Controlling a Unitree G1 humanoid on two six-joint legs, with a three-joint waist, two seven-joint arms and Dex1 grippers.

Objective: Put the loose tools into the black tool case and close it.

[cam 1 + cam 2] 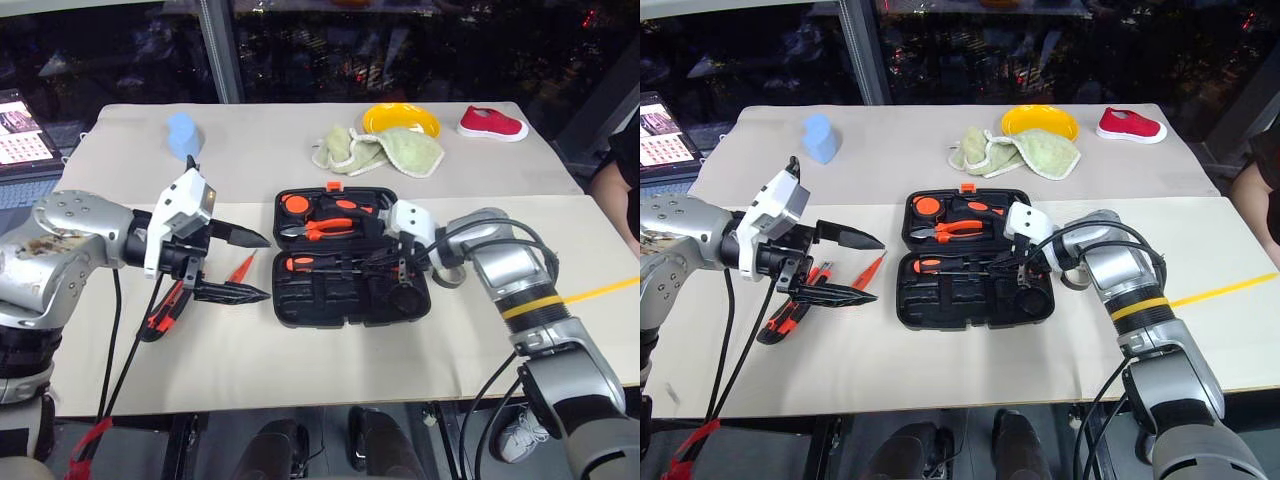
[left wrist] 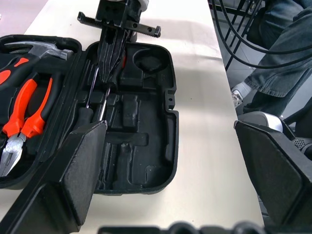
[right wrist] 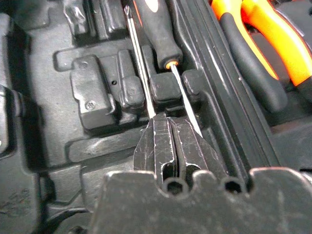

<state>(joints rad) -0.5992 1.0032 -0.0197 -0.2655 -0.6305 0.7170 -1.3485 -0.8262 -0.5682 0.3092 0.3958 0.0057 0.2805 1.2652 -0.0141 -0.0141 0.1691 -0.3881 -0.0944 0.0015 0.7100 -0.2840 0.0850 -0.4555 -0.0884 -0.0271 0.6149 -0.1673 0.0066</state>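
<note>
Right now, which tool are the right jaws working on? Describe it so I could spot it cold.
Find the open black tool case mid-table, then its near half with the moulded slots. Along that half's hinge edge lies a screwdriver with a black-and-orange handle. The right gripper, jaws shut, is at its bare steel shaft, unlike the orange-handled pliers in the far half.

Lying open on a bench [image 1: 300,370] covered in matt beige cloth: black tool case [image 1: 350,310] of moulded plastic, dully shining along its slot edges. Resting inside, two screwdrivers [image 3: 163,36] with bright polished metal shafts and matt black rubbery handles, beside pliers [image 1: 325,228] with glossy orange grips. Gleaming at the far edge, a smooth yellow plate [image 1: 401,119] next to soft, nubbly green towelling [image 1: 385,152]. Showing scuffed, scratched black plastic: right end effector [image 3: 174,141].
</note>
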